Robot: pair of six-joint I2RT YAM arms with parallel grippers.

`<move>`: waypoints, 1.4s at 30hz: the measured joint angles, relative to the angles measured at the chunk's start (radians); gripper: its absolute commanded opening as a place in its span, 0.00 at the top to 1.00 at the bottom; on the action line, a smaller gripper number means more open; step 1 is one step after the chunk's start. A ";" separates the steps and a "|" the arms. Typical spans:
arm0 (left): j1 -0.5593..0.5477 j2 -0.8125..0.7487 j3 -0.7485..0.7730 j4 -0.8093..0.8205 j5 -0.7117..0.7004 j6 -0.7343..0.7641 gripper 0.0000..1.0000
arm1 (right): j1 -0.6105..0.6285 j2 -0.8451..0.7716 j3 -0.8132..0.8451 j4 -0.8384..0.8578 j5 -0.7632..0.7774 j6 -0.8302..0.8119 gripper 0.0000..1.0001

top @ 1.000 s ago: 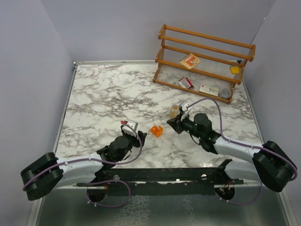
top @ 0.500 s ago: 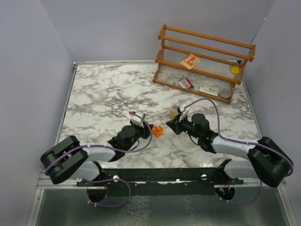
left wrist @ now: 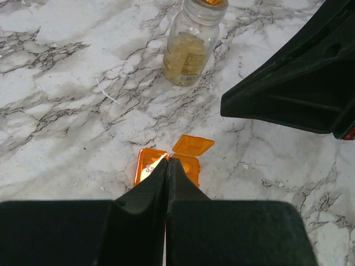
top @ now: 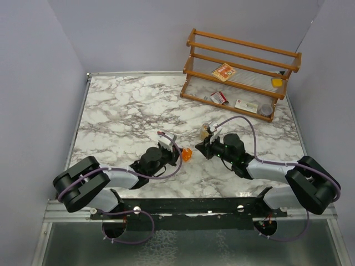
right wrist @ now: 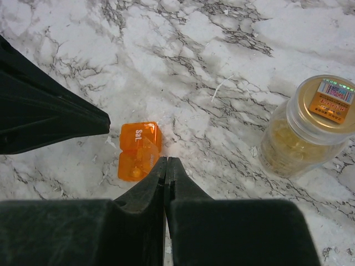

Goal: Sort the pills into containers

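The left gripper (left wrist: 167, 160), jaws fully together and apparently gripping nothing, had its tips at the open box (left wrist: 145, 168) just ahead, probably to pin it on the worktop (left wrist: 66, 111), while the right gripper (right wrist: 166, 160), likewise closed and empty, hovered beside it, the jar (right wrist: 308, 130) standing off to its right.

Both arms reach in to an orange box (top: 186, 154) on the marble counter (top: 122, 105).
The left arm (top: 119, 177) stretches low from the near left, and the left jaws point right with their tips at the box. The right arm (top: 266, 167) comes in from the near right. The right jaws point left, just right of the box and just in front of the upright jar (top: 206, 132). A wooden rack (top: 244, 58) at the far right holds a red-and-white packet (top: 223, 72), a yellow item (top: 276, 82), and a grey tin (top: 265, 110) on its lowest shelf.
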 measured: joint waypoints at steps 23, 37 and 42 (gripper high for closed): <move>0.000 0.146 0.061 -0.017 0.013 -0.003 1.00 | 0.007 0.050 0.015 0.006 -0.018 0.000 0.99; 0.006 0.161 0.072 -0.058 -0.023 -0.001 1.00 | 0.014 0.053 0.018 0.014 -0.019 0.000 0.99; 0.006 0.187 0.090 -0.062 -0.030 -0.005 1.00 | 0.023 0.067 0.018 0.021 -0.019 0.000 0.99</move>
